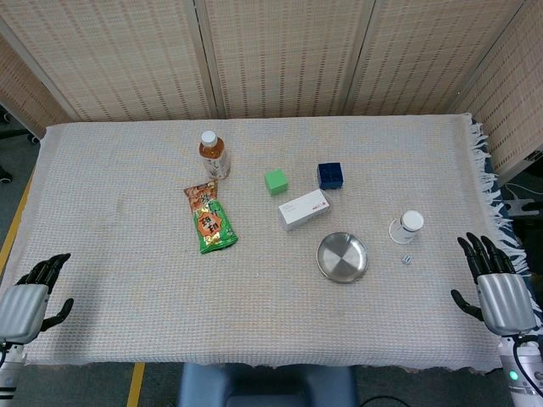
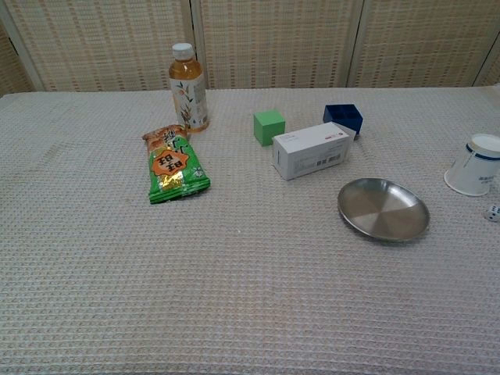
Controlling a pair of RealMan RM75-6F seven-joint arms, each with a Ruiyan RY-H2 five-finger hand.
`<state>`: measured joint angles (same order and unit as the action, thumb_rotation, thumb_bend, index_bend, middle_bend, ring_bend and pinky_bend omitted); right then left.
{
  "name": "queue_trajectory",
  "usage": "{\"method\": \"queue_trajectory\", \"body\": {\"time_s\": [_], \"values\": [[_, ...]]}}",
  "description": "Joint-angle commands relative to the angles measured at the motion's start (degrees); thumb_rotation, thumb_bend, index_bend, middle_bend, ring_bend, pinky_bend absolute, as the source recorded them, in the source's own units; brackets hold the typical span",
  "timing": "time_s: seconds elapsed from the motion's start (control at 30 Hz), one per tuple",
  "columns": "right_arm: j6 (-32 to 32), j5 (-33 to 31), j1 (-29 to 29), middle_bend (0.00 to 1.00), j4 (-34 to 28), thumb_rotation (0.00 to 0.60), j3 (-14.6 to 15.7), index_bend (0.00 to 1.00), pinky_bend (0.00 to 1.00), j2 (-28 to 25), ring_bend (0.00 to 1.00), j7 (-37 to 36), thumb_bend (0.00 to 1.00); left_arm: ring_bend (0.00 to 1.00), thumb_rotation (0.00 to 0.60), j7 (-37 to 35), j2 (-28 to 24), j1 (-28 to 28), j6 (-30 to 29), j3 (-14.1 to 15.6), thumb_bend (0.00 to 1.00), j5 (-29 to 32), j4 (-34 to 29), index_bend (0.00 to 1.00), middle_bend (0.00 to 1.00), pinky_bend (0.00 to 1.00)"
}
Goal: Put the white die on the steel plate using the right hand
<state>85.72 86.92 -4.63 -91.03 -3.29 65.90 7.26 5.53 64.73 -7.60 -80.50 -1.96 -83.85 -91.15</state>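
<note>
A small white die (image 1: 407,259) lies on the woven cloth just below an upside-down paper cup, to the right of the round steel plate (image 1: 343,257). The chest view shows the die (image 2: 493,212) at the right edge and the steel plate (image 2: 383,208) left of it. My right hand (image 1: 495,284) hovers at the table's right front corner, fingers spread, holding nothing, well right of the die. At the left front corner my left hand (image 1: 30,295) is likewise spread and holds nothing. Neither hand appears in the chest view.
A white paper cup (image 1: 406,226) stands upside down just above the die. Behind the plate are a white box (image 1: 304,209), a green cube (image 1: 276,181) and a blue cube (image 1: 330,175). A tea bottle (image 1: 213,154) and a snack packet (image 1: 209,218) sit further left.
</note>
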Motion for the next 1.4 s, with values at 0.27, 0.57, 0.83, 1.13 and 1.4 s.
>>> {"method": "queue_trajectory", "body": {"time_s": [0.27, 0.57, 0.83, 1.13, 1.4], "values": [[-0.6, -0.4, -0.1, 0.03, -0.4, 0.600, 0.0, 0.00, 0.17, -0.6, 0.00, -0.2, 0.12, 0.13, 0.600, 0.8, 0.4, -0.3, 0.1, 0.2, 0.35, -0.6, -0.1, 0.08, 0.11, 0.36], [1.0, -1.6, -2.0, 0.53, 4.1, 0.600, -3.7, 0.20, 0.45, 3.1, 0.48, 3.1, 0.12, 0.14, 0.600, 0.7, 0.5, -0.9, 1.3, 0.3, 0.35, -0.1, 0.5, 0.08, 0.11, 0.36], [-5.6, -6.2, -6.3, 0.79, 9.5, 0.600, -6.6, 0.33, 0.64, 6.2, 0.73, 1.0, 0.12, 0.14, 0.600, 1.1, 0.3, -0.7, 1.4, 0.4, 0.35, 0.3, 0.1, 0.08, 0.11, 0.36], [-19.0, -10.2, -12.9, 0.82, 17.3, 0.600, -6.7, 0.36, 0.69, 8.2, 0.77, -0.6, 0.12, 0.14, 0.600, 2.2, 0.4, -1.3, 2.9, 0.4, 0.35, 1.3, -0.1, 0.09, 0.11, 0.36], [-29.0, -8.2, -17.1, 0.83, 23.0, 0.600, -3.7, 0.40, 0.70, 8.3, 0.78, -8.3, 0.13, 0.14, 0.600, 2.2, 0.3, -1.3, 2.8, 0.4, 0.35, 1.6, -0.3, 0.09, 0.11, 0.36]]}}
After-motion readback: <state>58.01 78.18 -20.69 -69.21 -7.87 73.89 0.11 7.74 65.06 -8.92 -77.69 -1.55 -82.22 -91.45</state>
